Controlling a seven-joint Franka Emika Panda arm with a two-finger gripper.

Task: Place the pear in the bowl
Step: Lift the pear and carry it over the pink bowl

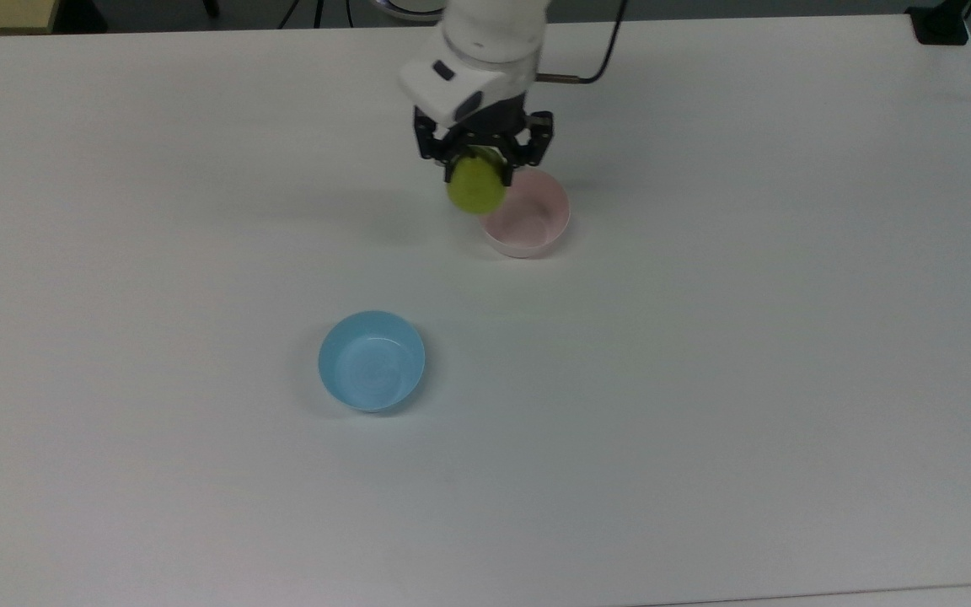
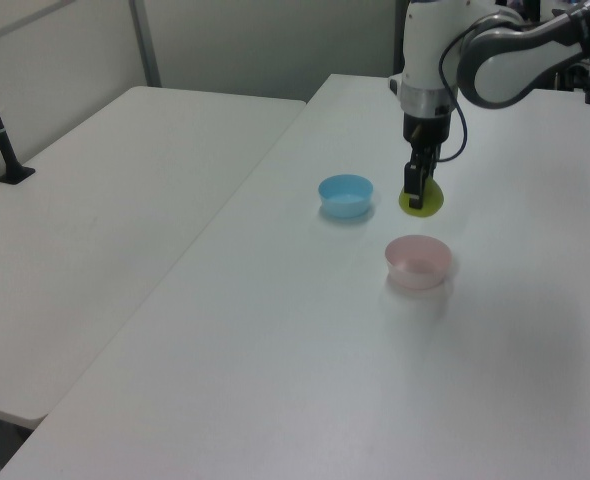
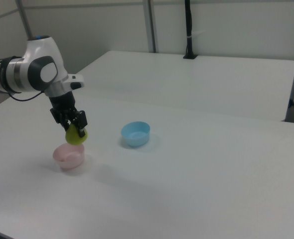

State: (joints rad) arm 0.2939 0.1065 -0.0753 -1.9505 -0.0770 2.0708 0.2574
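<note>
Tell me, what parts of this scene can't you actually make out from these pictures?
- The pear's top and stem: covered by the gripper in the top view.
- Part of the pink bowl's rim: hidden behind the pear in the top view.
- Where the fingers touch the pear: partly hidden in the left view.
- The arm's base: cut off at the right view's left edge.
- The blue bowl: fully visible.

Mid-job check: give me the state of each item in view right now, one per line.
Two-finger gripper: shut on the pear, raised above the table.
Small yellow-green pear: held in the air, by the pink bowl's rim.
Pale pink plastic bowl: upright, empty, on the table.
Light blue plastic bowl: upright, empty, apart from the rest.
</note>
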